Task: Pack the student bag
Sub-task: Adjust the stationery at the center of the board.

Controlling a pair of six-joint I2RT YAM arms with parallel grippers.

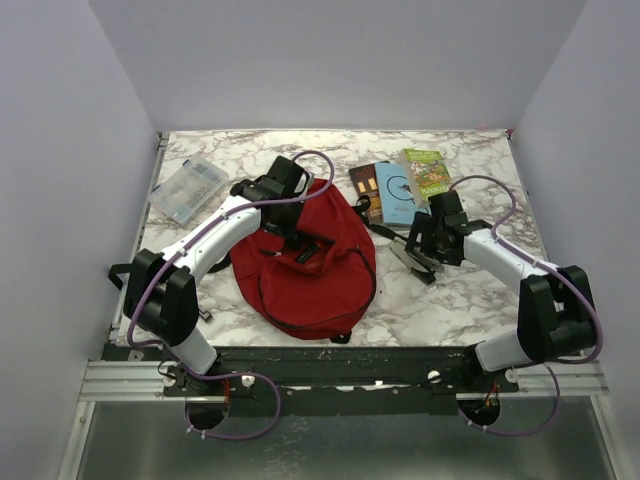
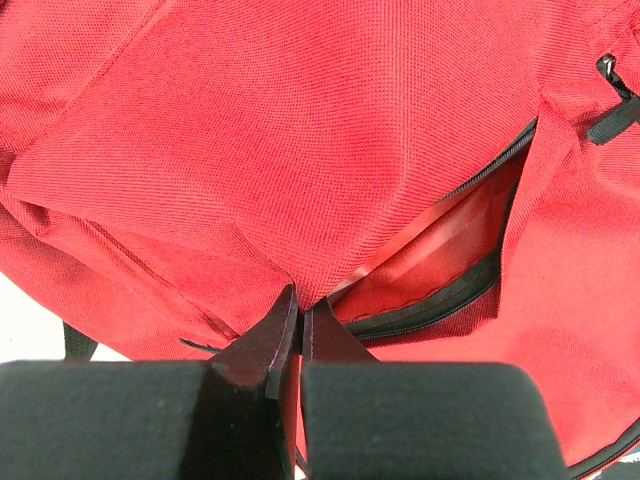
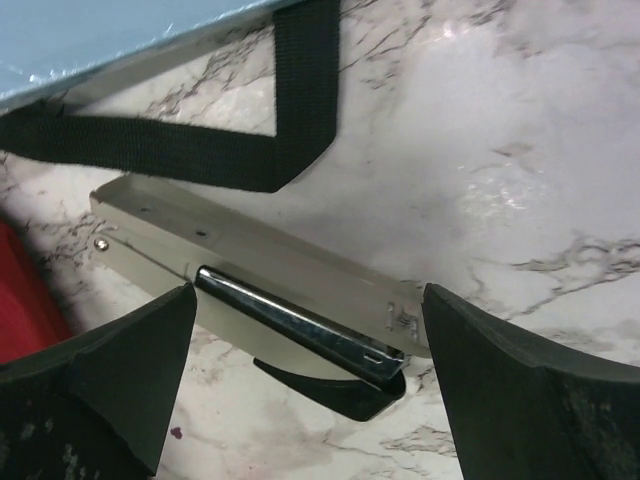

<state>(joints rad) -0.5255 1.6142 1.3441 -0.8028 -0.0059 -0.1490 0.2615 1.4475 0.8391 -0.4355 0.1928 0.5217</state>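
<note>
The student bag (image 1: 310, 275), dark red fabric, lies in the middle of the table and fills the left wrist view (image 2: 300, 130). Its zipper mouth (image 2: 440, 260) gapes and shows the lighter lining. My left gripper (image 1: 295, 235) (image 2: 298, 310) is shut on a fold of the bag's fabric at the edge of that opening. To the right of the bag, my right gripper (image 1: 418, 252) (image 3: 308, 295) hangs open just above a beige and chrome stapler (image 3: 280, 290) (image 1: 412, 257) that lies on the marble, one finger on each side and neither touching it.
A black bag strap (image 3: 200, 150) loops on the table just beyond the stapler. A brown book (image 1: 368, 190), a blue one (image 1: 398, 192) and a green one (image 1: 427, 172) lie at the back right. A clear plastic case (image 1: 188, 190) sits at the back left.
</note>
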